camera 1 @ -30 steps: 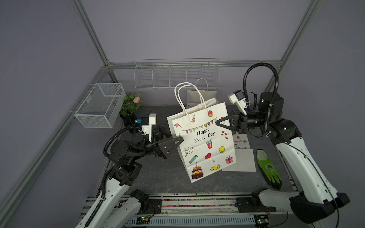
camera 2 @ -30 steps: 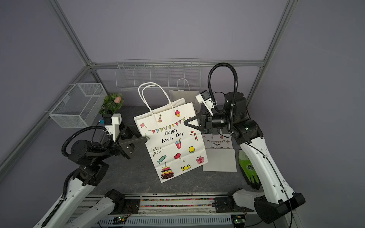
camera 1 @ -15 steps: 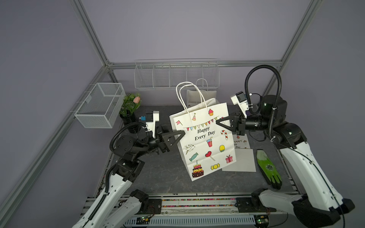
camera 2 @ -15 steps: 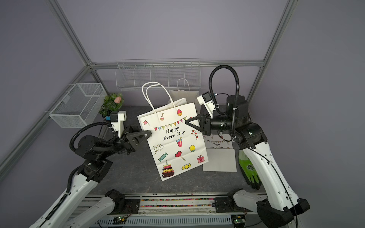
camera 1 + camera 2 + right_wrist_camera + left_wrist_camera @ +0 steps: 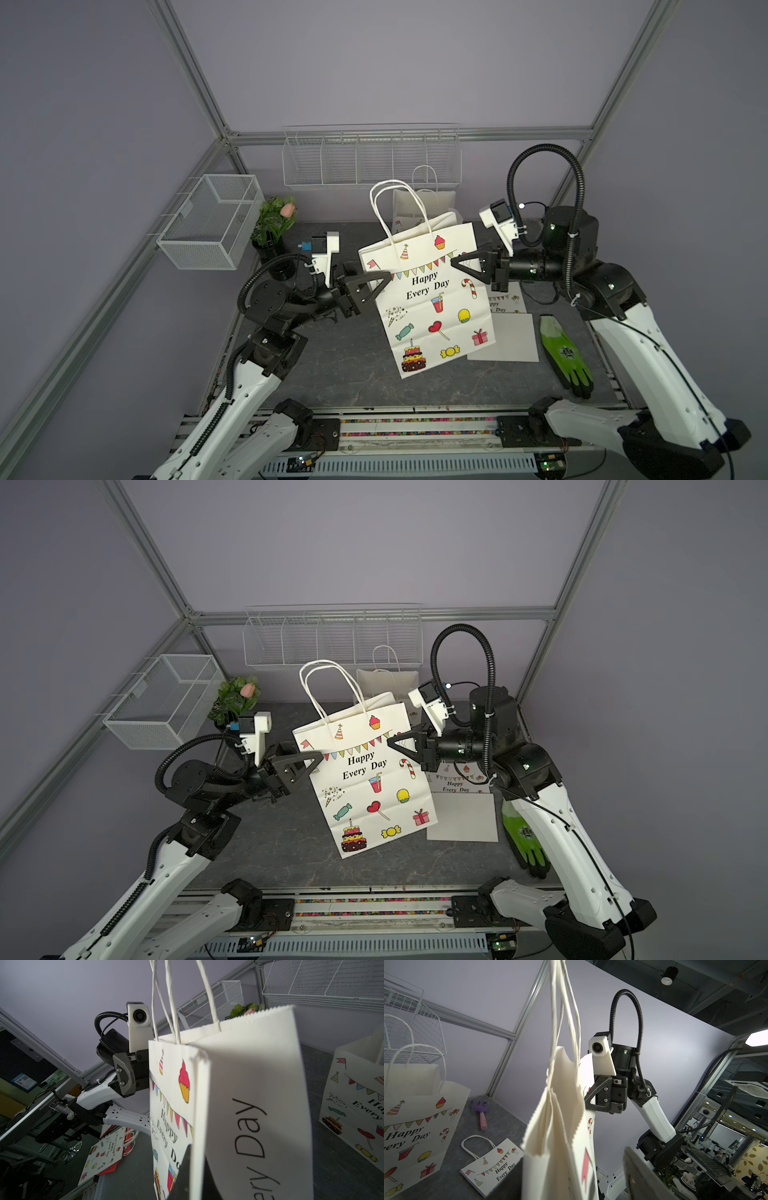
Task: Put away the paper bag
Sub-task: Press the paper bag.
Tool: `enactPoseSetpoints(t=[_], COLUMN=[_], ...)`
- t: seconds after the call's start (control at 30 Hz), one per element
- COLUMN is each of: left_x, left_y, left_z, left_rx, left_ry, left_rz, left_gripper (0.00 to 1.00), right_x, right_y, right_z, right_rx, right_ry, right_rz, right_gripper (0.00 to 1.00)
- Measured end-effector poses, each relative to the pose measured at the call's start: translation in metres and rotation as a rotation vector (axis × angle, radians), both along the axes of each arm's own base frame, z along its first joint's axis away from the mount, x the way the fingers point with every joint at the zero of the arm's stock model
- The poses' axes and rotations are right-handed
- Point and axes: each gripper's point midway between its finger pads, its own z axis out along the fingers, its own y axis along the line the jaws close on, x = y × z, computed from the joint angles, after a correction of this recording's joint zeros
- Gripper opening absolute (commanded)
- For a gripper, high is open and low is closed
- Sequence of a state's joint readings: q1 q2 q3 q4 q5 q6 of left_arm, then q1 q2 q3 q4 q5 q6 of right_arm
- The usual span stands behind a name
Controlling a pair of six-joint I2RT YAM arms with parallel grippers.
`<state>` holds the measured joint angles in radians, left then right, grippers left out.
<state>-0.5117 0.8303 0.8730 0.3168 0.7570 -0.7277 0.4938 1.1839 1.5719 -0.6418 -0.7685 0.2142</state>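
Leaning over the middle of the counter [image 5: 332, 365], the paper bag [image 5: 432, 307] stood handles up between my arms. My right jaws were clamped on its upper right edge. My left jaws sat at its upper left edge; whether they gripped it I could not tell. A flattened bag [image 5: 505, 336] and a green glove [image 5: 565, 357] lay to its right.

"Happy Every Day" printed on middle paper bag [image 5: 428, 316]; same words on flat bag [image 5: 492, 1165], standing bag [image 5: 415, 1122]
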Motion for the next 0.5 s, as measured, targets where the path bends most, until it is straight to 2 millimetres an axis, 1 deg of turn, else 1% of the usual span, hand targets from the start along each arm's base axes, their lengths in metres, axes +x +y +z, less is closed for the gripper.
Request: enactPoseSetpoints(t=[0.13,0.27,0.37,0.43,0.5], left_x=[0.001,0.004,0.006,0.006,0.006], left_y=[-0.001,-0.002,-0.003,-0.003,-0.003], left_z=[-0.001,-0.003,-0.005,-0.005,-0.004], left_rx=[0.001,0.004,0.006,0.006,0.005], left_ry=[0.005,0.016,0.025,0.028,0.027], left_rz=[-0.001,-0.001,-0.002,-0.003,-0.003], left_gripper=[0.62,0.61,0.55,0.53,0.48], right_x=[0.003,0.004,0.006,0.006,0.007], right_y=[-0.001,0.0,0.0,-0.001,-0.001], right_z=[-0.003,-0.01,-0.015,-0.018,-0.02], right_rx=[-0.013,-0.047,-0.075,-0.09,-0.101], right_ry=[-0.005,-0.007,-0.017,-0.02,-0.022], right_rz=[-0.018,-0.04,-0.06,-0.072,-0.079], right_gripper=[0.07,0.06,0.07,0.07,0.07])
